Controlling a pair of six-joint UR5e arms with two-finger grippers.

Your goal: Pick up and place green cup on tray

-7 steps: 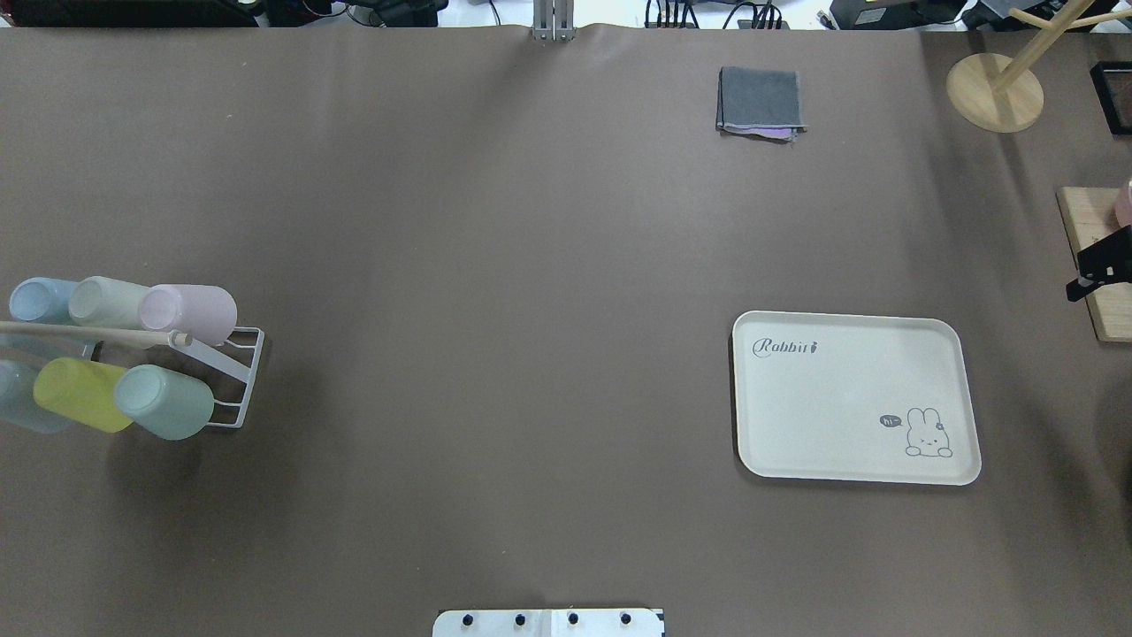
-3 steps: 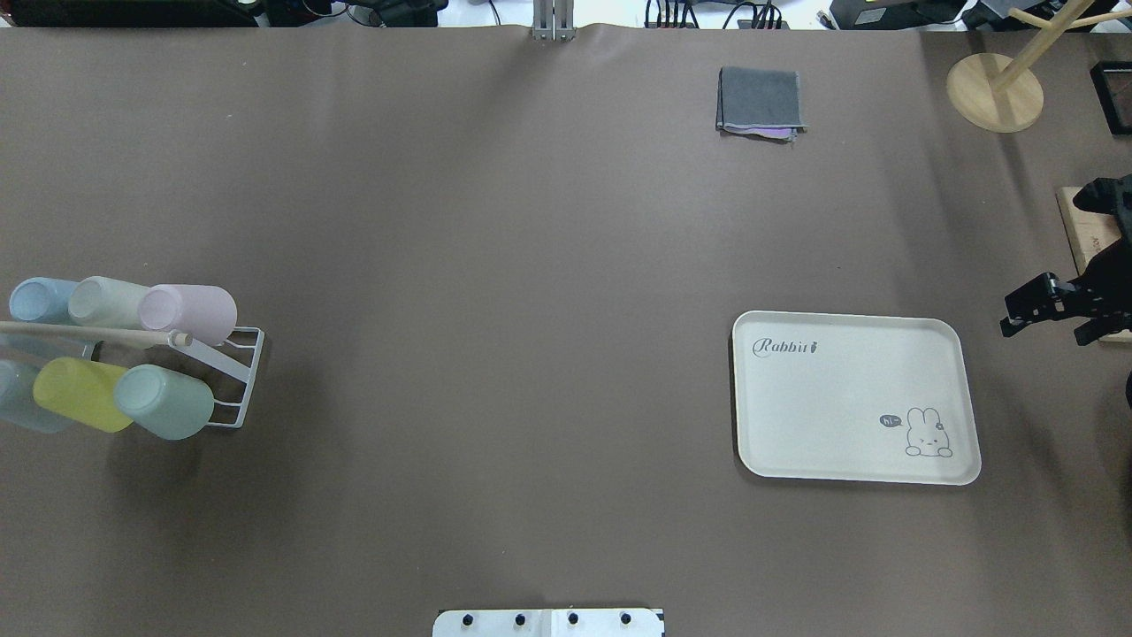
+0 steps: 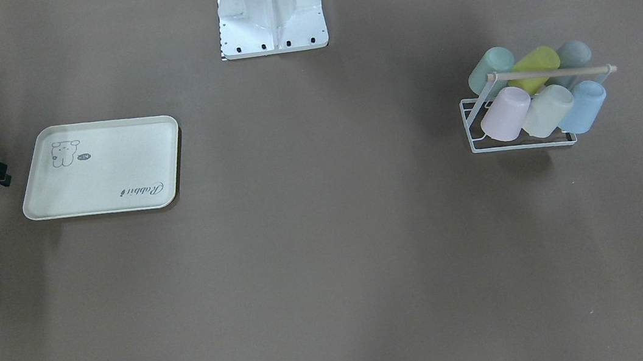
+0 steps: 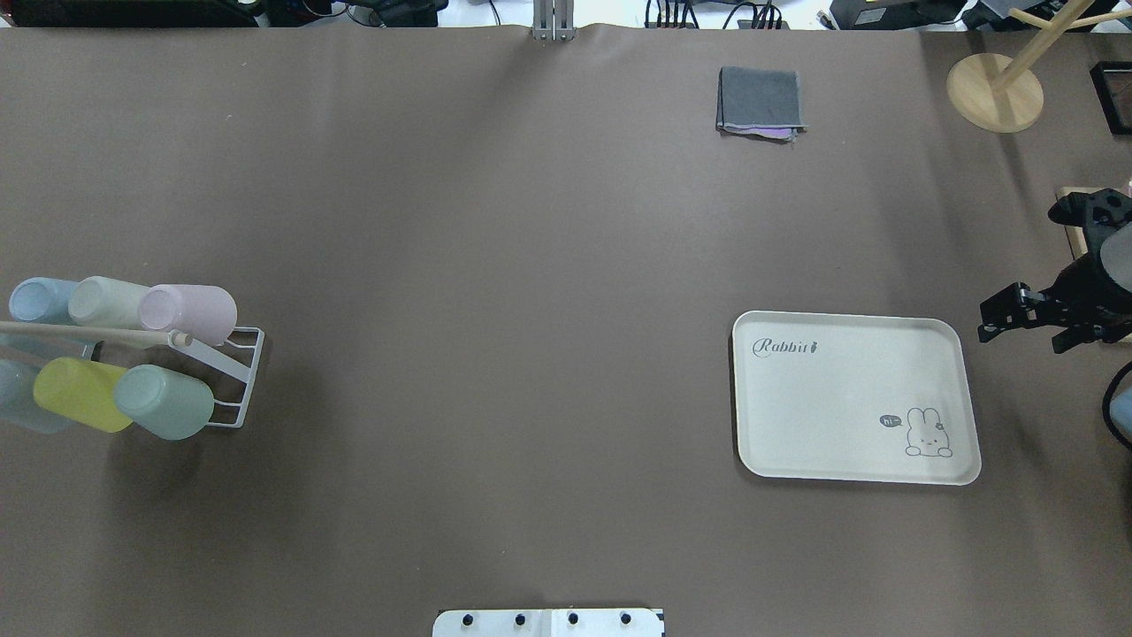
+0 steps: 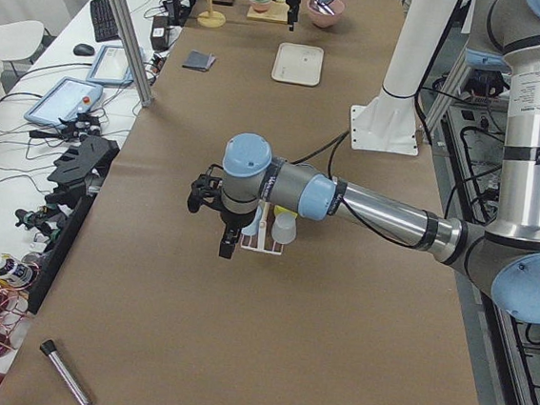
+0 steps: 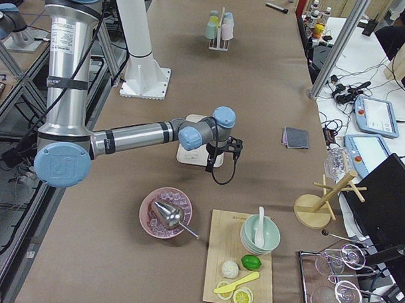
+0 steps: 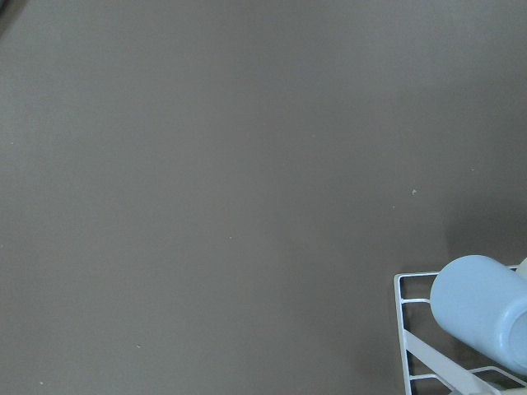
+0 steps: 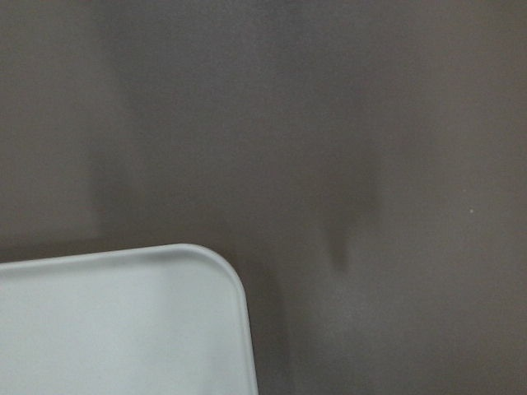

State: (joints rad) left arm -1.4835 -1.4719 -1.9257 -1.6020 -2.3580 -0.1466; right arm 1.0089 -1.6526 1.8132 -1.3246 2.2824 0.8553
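The green cup (image 4: 164, 402) lies tilted on a white wire rack (image 4: 239, 380) at the table's left, beside a yellow cup (image 4: 80, 395); it also shows in the front view (image 3: 490, 69). The cream tray (image 4: 853, 398) lies flat and empty on the right, and its corner shows in the right wrist view (image 8: 123, 321). My right gripper (image 4: 1026, 326) hovers just off the tray's far right corner, its fingers apart and empty. My left gripper (image 5: 224, 232) shows only in the left side view, near the rack; it is open.
The rack also holds pink (image 4: 188, 311), cream and blue (image 7: 482, 309) cups. A folded grey cloth (image 4: 761, 102) and a wooden stand (image 4: 995, 93) sit at the far edge. A cutting board (image 4: 1081, 232) and a pink bowl (image 6: 166, 213) lie beyond the tray.
My right arm has come in from the right edge and moved left toward the tray. The cups, rack and tray have not moved.
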